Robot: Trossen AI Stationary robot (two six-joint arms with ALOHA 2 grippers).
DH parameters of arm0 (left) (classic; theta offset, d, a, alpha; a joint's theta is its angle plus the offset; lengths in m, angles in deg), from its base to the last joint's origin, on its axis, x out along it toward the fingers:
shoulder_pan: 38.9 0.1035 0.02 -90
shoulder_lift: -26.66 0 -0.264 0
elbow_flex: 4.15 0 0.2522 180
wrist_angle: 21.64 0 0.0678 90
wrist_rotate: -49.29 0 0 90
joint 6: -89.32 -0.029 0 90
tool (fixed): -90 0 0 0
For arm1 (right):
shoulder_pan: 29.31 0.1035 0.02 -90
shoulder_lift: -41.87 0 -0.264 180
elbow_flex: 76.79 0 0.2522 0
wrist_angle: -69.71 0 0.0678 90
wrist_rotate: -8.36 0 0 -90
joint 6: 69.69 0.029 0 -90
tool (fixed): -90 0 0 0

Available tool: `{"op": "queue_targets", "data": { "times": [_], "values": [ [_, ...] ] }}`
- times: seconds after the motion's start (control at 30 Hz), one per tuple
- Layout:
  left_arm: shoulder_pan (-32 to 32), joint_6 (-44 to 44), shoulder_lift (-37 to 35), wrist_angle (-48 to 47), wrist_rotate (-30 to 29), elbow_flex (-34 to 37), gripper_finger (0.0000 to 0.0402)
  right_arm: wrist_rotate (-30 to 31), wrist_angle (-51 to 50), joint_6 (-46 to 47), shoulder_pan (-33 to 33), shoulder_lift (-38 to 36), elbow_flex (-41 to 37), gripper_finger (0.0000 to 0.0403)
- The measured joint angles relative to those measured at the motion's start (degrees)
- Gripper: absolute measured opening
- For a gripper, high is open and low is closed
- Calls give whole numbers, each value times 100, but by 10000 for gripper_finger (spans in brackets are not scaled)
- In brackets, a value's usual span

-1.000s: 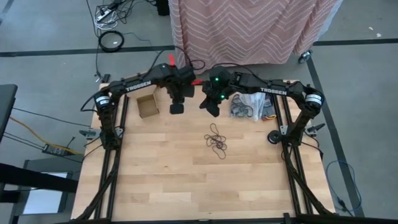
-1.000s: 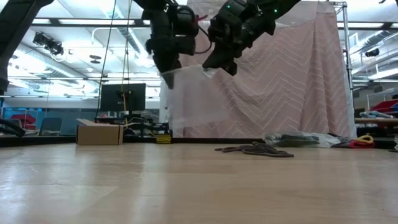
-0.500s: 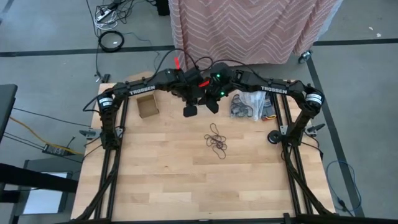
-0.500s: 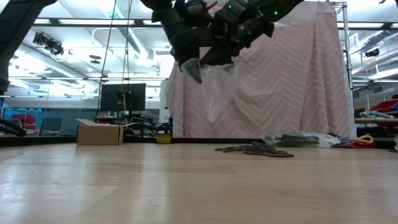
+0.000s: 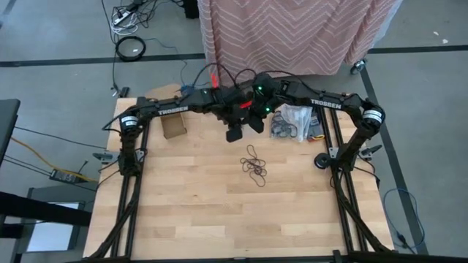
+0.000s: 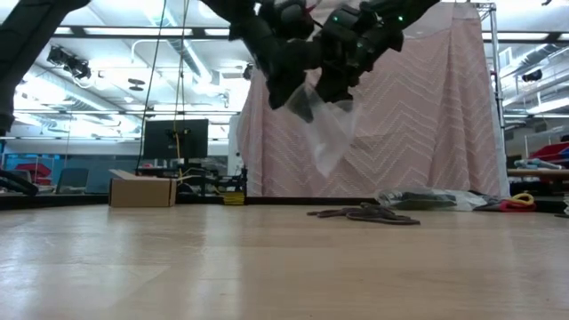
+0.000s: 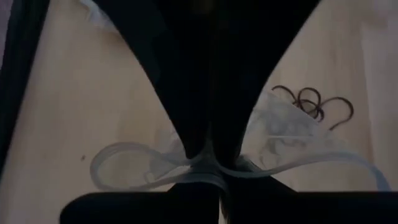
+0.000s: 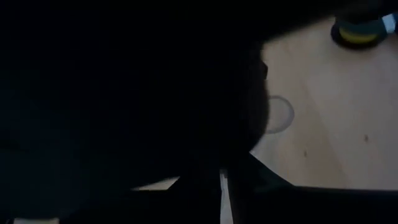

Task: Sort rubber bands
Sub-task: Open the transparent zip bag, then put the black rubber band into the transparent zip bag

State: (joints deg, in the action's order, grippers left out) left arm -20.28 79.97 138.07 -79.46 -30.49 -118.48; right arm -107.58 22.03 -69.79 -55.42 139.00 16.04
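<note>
A loose pile of dark rubber bands (image 5: pixel 254 165) lies flat on the wooden table, also seen in the low view (image 6: pixel 364 213) and the left wrist view (image 7: pixel 311 102). Above and beyond it hangs a clear plastic bag (image 6: pixel 327 133). My left gripper (image 5: pixel 234 134) and my right gripper (image 5: pixel 257 124) stand close together over the table's far middle, both shut on the bag's top. My left gripper pinches the bag's top rim (image 7: pixel 208 168) between its two fingers, coming slanting down from the table's left. The bag hangs below, clear of the table. My right gripper is at the bag's upper edge (image 6: pixel 343 100), slanting down from the right. Its own dark wrist view hides the contact.
A small cardboard box (image 5: pixel 174 126) stands at the far left. Clear bags with dark bands inside (image 5: pixel 291 124) lie at the far right, beside a red and yellow item (image 6: pixel 516 203). A pink patterned cloth (image 6: pixel 427 116) hangs behind the table.
My left gripper has gone toward the table's right, up to my right gripper, tipping further down. The bag, first spread wide between the two grippers, now hangs gathered into a narrow, slack drape.
</note>
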Motion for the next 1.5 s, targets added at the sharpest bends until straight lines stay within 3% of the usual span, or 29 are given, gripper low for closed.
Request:
{"op": "queue_targets", "data": {
  "times": [0.23, 0.47, 0.7, 0.97, 1.27, 1.5],
  "values": [
    [-62, 67, 481, 246, 36, -10, 0, -68, 1241, 865, -26, -535, -1418, 0],
    [-119, -47, 699, 442, 217, -11, 0, -85, 2245, 1489, 66, -616, -2267, 0],
    [-8, -97, 668, -146, 417, -39, 29, -30, 2467, 1659, 58, -684, -2345, 0],
    [71, -241, -57, -162, 449, -315, 70, 40, 2338, 1691, -25, -695, -2362, 0],
    [178, -291, -524, -526, -140, -609, 87, 135, 2356, 1696, -29, -696, -2363, 0],
    [248, -563, -629, -1793, -486, -569, 85, 158, 2474, 1593, -24, -801, -2363, 0]
  ]
}}
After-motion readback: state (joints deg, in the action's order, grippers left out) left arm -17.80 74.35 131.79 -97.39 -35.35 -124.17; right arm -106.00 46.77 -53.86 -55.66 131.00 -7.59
